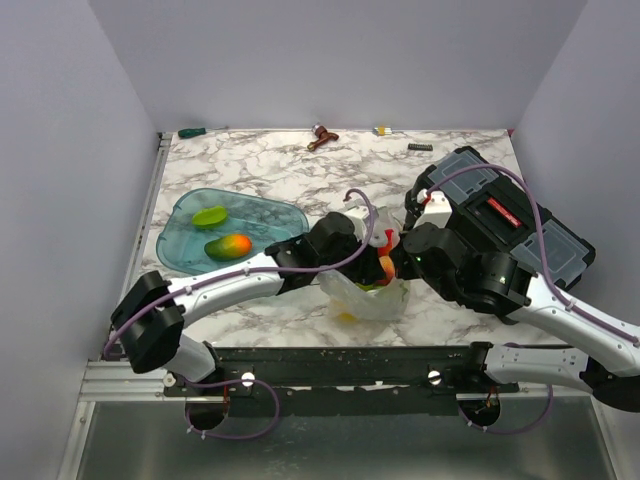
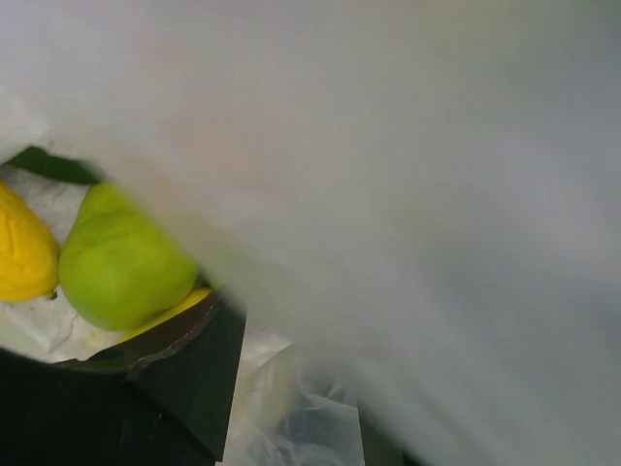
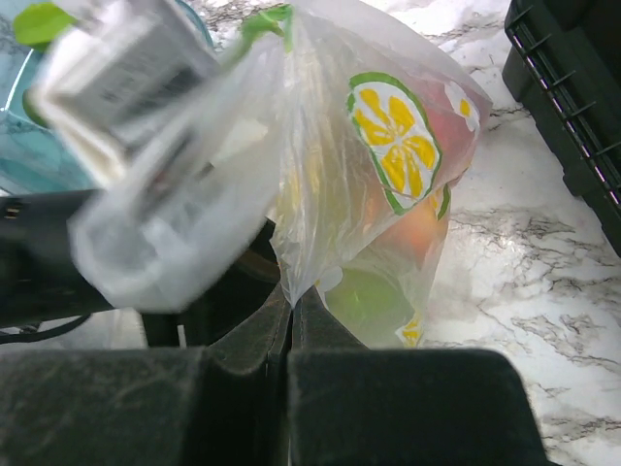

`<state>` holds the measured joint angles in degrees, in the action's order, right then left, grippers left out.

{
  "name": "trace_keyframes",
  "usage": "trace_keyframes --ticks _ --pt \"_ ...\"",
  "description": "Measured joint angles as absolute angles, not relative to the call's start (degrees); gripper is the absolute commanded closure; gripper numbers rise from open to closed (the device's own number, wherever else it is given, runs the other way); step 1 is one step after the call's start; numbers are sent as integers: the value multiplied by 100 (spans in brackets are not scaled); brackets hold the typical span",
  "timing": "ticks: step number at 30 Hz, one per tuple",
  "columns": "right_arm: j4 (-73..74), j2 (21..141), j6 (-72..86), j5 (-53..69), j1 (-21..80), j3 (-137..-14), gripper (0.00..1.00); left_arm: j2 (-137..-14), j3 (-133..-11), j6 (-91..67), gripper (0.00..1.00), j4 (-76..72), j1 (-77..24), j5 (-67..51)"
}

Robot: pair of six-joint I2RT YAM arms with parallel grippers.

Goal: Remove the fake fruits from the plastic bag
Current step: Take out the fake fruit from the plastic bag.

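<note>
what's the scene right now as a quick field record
plastic bag: film pinched by right gripper
left gripper: reaching into bag mouth, jaws part open
in bag: green pear, yellow fruit, orange-red fruit
teal tray: holds green fruit, mango
right of bag: black case

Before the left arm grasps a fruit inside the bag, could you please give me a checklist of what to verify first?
1. The right gripper holds the plastic bag: ok, it is shut on a fold of film.
2. Fruits are in the bag: ok, a green pear and a yellow fruit lie close to the left wrist camera.
3. State of the left gripper: part open.
4. The left wrist view is clear: not ok, blurred plastic covers most of it.
5. The teal tray has room: ok, it holds only a green fruit and a mango.
</note>
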<state>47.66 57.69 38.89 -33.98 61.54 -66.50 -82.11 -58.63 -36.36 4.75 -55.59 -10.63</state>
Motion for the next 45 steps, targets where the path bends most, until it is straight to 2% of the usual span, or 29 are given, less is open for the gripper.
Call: trace_keyframes --ticks 11,26,30,33,34,36,43,45 --pt "4775 5769 3889 -3400 6154 -6650 99 -9279 -6300 -3496 52 1007 -5793 -814" --pt "4856 5765 3785 -3430 6152 -7026 99 -9489 -6287 -3548 58 980 -6016 -816" --pt "4917 5780 3752 -3441 6154 -7081 99 -9454 -6117 -3542 51 860 -6016 -819" --pt "4939 5784 3745 -3439 6154 -7118 99 -9330 -5948 -3542 50 871 -6014 -821" --pt "4939 5784 3743 -3439 6154 -7126 99 -9303 -5933 -3535 51 884 -6016 -823" --pt "4941 5784 3743 -3439 6154 -7166 99 -9247 -5933 -3524 59 891 -6016 -823" --pt "4939 5784 3743 -3439 6154 -7282 99 -9247 -6042 -3457 61 958 -6018 -814" --pt "4939 5784 3743 -3439 6152 -7282 99 -9319 -6128 -3448 59 961 -6027 -812"
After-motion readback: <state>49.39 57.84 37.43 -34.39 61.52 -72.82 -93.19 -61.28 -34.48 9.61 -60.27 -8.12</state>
